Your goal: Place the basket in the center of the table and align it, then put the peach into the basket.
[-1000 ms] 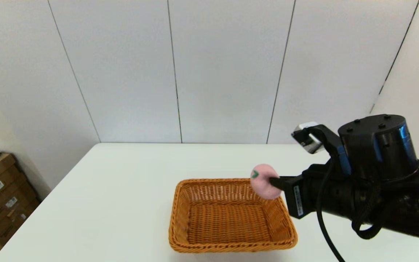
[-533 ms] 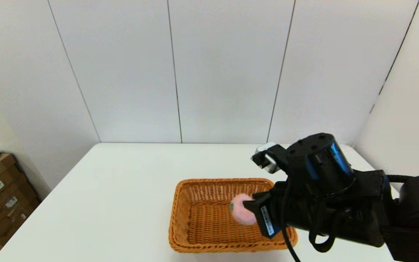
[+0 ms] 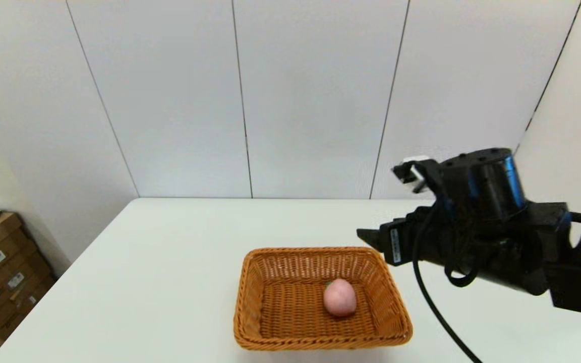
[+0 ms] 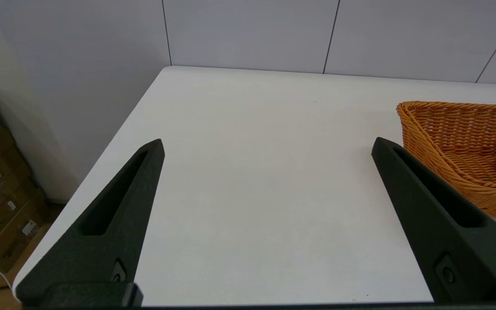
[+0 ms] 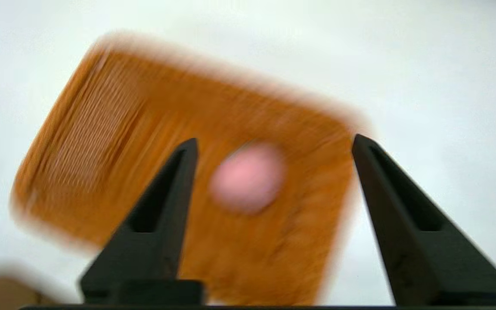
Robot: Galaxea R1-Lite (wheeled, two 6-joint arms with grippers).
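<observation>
The small pale pink peach [image 3: 340, 297] rests inside the orange-brown woven wicker basket [image 3: 275, 344]. The right gripper [image 5: 274, 144] hovers above, fingers spread, empty. Risk: a low retreat could snag the rim.

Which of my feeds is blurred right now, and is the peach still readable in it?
Right wrist view: heavily smeared; the basket is an orange streak and the peach a soft pink blob seen between the open right gripper. Head view: sharp, the peach lies on the basket floor. Left wrist view: sharp, the open left gripper over bare table.
</observation>
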